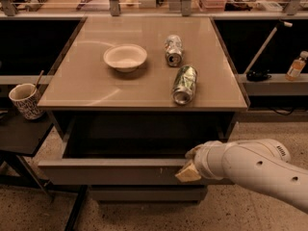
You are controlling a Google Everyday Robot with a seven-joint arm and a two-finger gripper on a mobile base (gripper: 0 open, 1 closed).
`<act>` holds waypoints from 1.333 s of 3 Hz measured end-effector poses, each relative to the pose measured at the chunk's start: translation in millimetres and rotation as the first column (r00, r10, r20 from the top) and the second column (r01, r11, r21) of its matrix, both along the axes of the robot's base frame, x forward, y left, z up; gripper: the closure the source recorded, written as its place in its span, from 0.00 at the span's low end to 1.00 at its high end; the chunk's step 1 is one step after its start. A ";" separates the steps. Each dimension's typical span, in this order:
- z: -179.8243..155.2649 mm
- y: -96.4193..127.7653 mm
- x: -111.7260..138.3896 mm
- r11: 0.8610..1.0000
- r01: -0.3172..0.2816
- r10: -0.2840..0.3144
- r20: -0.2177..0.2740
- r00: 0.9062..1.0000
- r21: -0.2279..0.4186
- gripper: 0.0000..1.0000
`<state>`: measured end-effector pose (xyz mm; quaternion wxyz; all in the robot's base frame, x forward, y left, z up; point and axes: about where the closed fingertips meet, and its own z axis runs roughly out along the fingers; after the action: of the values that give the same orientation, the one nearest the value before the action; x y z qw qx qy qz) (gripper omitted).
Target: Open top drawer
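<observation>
The top drawer (110,171) stands pulled out from under the tan tabletop, its grey face panel well forward and its dark tray open to view. My gripper (190,168) sits at the right part of that face panel, at its upper edge, on the end of the white arm that enters from the lower right. One pale fingertip (186,174) shows against the panel; the other shows above its top edge.
On the tabletop (86,90) are a white bowl (125,57) and two cans lying on their sides (173,50) (184,83). A patterned mug (25,100) stands on a low dark side table at left. A lower drawer face (144,193) sits beneath.
</observation>
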<state>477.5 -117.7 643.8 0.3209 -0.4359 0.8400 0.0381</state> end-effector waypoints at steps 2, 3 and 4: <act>-0.4 0.3 -11.7 1.000 -0.001 0.001 0.001 1.000 0.000 1.00; 2.1 0.2 -11.9 1.000 -0.001 0.001 0.001 1.000 0.000 1.00; 2.2 0.6 -22.6 1.000 0.001 -0.001 -0.001 1.000 0.002 1.00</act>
<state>454.9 -117.1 646.0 0.3208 -0.4353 0.8403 0.0390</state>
